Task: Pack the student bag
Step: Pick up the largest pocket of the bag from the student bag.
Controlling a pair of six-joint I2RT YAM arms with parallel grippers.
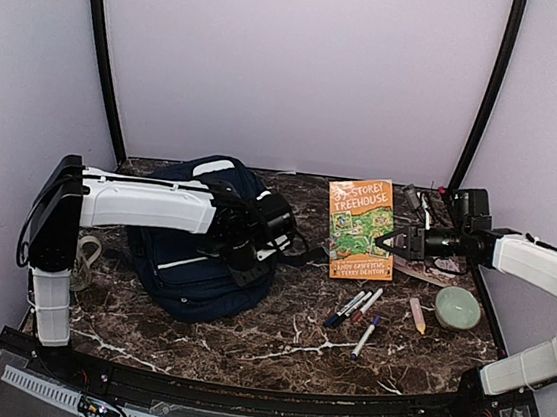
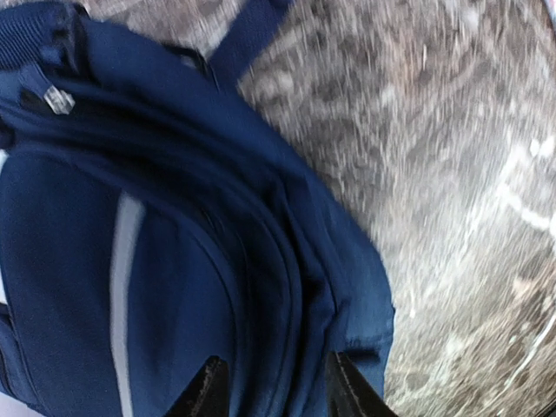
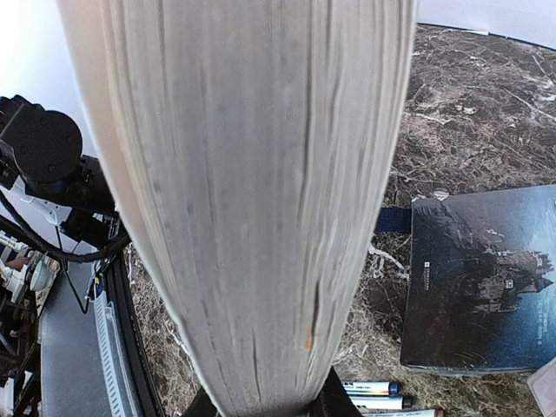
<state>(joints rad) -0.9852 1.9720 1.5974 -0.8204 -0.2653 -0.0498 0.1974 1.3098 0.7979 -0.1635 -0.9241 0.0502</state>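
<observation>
The navy student bag (image 1: 197, 260) lies at the left of the marble table; its white stripe shows in the left wrist view (image 2: 126, 261). My left gripper (image 1: 251, 249) sits on the bag's right edge. Its fingers (image 2: 278, 391) stand either side of bunched folds of the bag's fabric but are open and do not pinch them. My right gripper (image 1: 396, 242) is shut on the right edge of an orange "Storey Treehouse" book (image 1: 359, 228) and holds it tilted up off the table. In the right wrist view the book's grey page edges (image 3: 252, 191) fill the space between the fingers (image 3: 269, 404).
A dark book (image 3: 482, 278) lies flat under the right arm. Several markers (image 1: 358, 306), a pencil (image 1: 416, 315) and a pale green round object (image 1: 458, 308) lie at the front right. Small items (image 1: 422, 200) sit at the back right corner. A bag strap (image 3: 395, 217) lies on the table.
</observation>
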